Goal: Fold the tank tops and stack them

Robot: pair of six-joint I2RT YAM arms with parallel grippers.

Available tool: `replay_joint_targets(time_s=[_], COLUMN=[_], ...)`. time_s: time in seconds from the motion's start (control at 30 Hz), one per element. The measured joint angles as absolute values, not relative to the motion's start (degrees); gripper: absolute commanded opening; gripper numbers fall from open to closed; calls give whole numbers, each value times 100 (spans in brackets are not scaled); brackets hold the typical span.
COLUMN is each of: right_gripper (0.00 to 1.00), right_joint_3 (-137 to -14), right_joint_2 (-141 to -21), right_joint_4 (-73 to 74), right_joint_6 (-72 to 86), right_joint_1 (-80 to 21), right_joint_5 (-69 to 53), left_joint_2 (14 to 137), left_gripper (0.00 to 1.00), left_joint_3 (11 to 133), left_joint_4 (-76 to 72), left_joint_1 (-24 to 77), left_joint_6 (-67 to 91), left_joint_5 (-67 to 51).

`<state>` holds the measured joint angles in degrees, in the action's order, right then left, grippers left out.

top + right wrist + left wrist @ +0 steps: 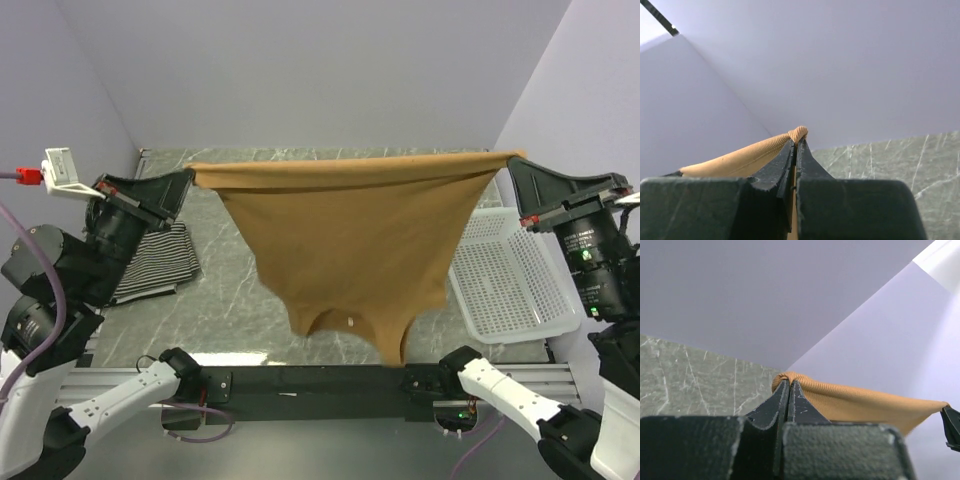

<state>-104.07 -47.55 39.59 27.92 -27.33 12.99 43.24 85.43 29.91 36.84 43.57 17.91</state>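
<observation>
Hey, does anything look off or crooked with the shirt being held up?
Mostly fine: the tan tank top hangs upside down, hem stretched between the left tool and right tool. Its strap end sags lower on the right.

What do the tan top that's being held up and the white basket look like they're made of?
The tan top is probably a soft knit, matte; it drapes in folds, and the wrist views show fine ribbing along the pinched edge. The white basket looks like rigid moulded plastic, with a regular mesh of holes.

tank top (350, 240): plain tan-brown | striped top (155, 262): black-and-white stripes | basket (510, 285): white mesh | table (235, 300): grey marbled
</observation>
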Motion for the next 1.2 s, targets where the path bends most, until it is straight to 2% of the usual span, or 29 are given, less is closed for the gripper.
replay_joint_targets(time_s=[0.23, 0.4, 0.5, 0.63, 0.7, 0.77, 0.83, 0.97, 1.2], right_gripper=[0, 0, 0, 0, 0, 0, 0, 0, 0], right_joint_3=[-10237, -10320, -11104, -12899, -13670, -13830, -13332, -11002, -6591], right_joint_2=[-5730, -7144, -8302, -9609, -9966, -9924, -9522, -8184, -6696], right_joint_4=[3605, 3223, 3249, 3520, 3581, 3511, 3312, 2869, 2639], right_joint_6=[2515, 2322, 2303, 2329, 2359, 2423, 2475, 2611, 2917], right_joint_1=[-2727, -2532, -2226, -1782, -1629, -1509, -1433, -1422, -1424], right_joint_5=[1103, 775, 434, 34, -110, -231, -309, -416, -368], left_joint_2=[5070, 6272, 7312, 8477, 8711, 8654, 8429, 7432, 5688], left_gripper=[1, 0, 1, 1, 1, 1, 1, 1, 1], left_joint_3=[8326, 8296, 8750, 9861, 10259, 10298, 10169, 8809, 4554], left_joint_4=[2150, 1278, 871, 655, 609, 545, 440, 102, -473], left_joint_1=[3586, 2388, 1616, 987, 751, 554, 405, 362, 379], left_joint_6=[4283, 4434, 4661, 4899, 4998, 5072, 5137, 5356, 5999], left_joint_5=[1787, 819, -1, -864, -1179, -1363, -1476, -1680, -2025])
